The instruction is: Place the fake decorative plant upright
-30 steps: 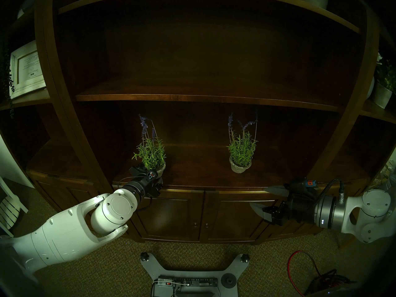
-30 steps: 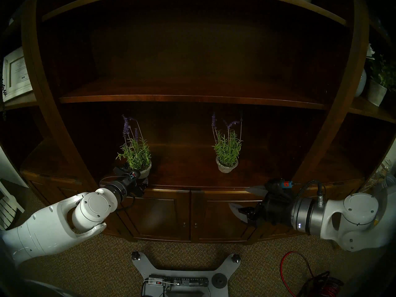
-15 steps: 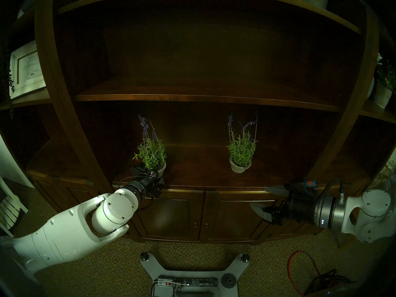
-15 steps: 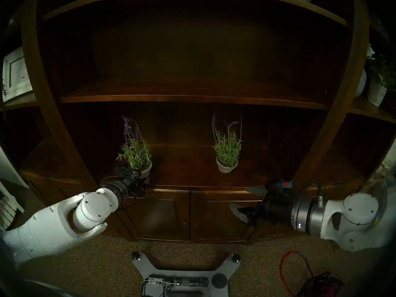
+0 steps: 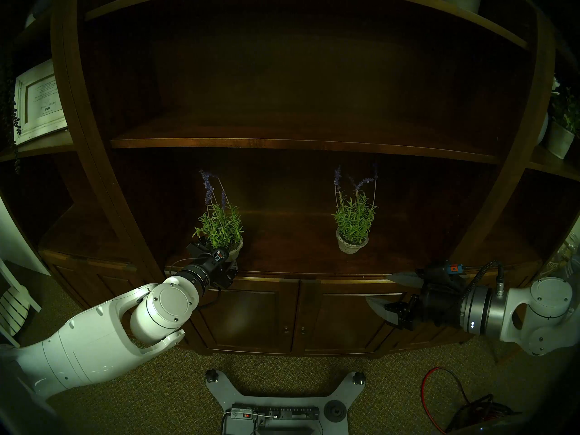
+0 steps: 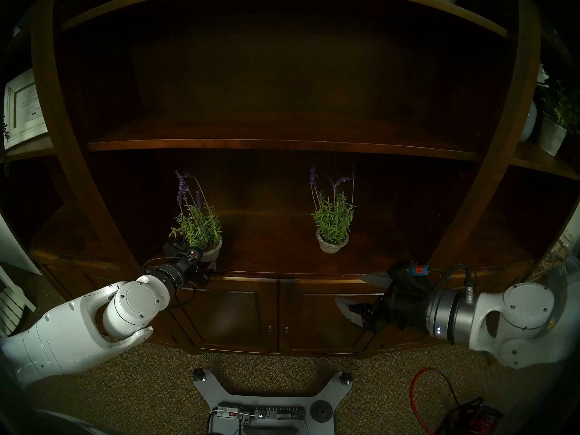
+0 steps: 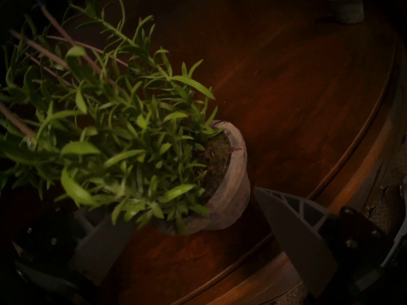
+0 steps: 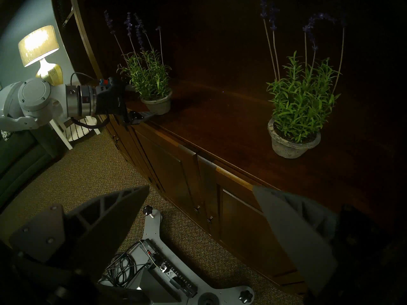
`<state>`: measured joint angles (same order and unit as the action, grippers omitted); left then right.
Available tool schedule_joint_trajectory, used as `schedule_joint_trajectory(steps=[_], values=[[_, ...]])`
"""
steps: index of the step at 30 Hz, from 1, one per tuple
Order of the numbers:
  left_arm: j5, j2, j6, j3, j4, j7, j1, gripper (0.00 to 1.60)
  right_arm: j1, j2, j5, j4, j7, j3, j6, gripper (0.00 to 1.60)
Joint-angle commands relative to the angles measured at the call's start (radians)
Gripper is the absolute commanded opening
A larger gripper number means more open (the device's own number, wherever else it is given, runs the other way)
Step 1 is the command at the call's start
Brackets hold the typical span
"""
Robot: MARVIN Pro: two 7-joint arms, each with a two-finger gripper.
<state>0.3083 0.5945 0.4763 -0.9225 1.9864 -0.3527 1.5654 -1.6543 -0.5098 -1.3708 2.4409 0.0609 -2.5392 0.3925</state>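
Observation:
A fake lavender plant [image 5: 219, 227] in a grey pot [image 5: 236, 252] stands upright near the left front of the dark wooden shelf [image 5: 298, 261]. My left gripper [image 5: 226, 258] is open at the pot's base. In the left wrist view the pot [image 7: 231, 188] sits just at my gripper's [image 7: 189, 212] tips; the right finger [image 7: 297, 232] is close beside it and leaves hide the left finger's tip. A second, matching plant [image 5: 353, 224] stands upright further right. My right gripper [image 5: 378, 288] hangs open and empty in front of the cabinet doors.
A shelf board [image 5: 282, 142] runs low above the flower tips. The cabinet's front edge [image 5: 314, 276] lies under my left wrist. A picture frame [image 5: 37, 101] and another potted plant [image 5: 561, 126] sit on side shelves. My base [image 5: 276, 415] and a red cable [image 5: 439, 390] are on the carpet.
My left arm has drawn back a little towards the left. The left plant's stems have swayed slightly left while its pot stays on the shelf. The right arm has not moved.

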Motion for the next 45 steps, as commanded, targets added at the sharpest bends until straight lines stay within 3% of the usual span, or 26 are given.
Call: schedule_joint_trajectory(steps=[1,30,45], values=[[0.003,-0.003,-0.017,-0.028,0.023,-0.016,-0.014,1.60,-0.014,-0.001,-0.002,0.003,0.000,0.008,0.013,1.60],[0.080,-0.077,-0.018,-0.085,0.118,-0.057,0.030,1.60,-0.014,-0.001,-0.002,0.003,0.000,0.008,0.013,1.60],[0.102,-0.109,-0.035,-0.080,0.137,-0.085,0.074,1.60,-0.014,-0.001,-0.002,0.003,0.001,0.008,0.014,1.60]])
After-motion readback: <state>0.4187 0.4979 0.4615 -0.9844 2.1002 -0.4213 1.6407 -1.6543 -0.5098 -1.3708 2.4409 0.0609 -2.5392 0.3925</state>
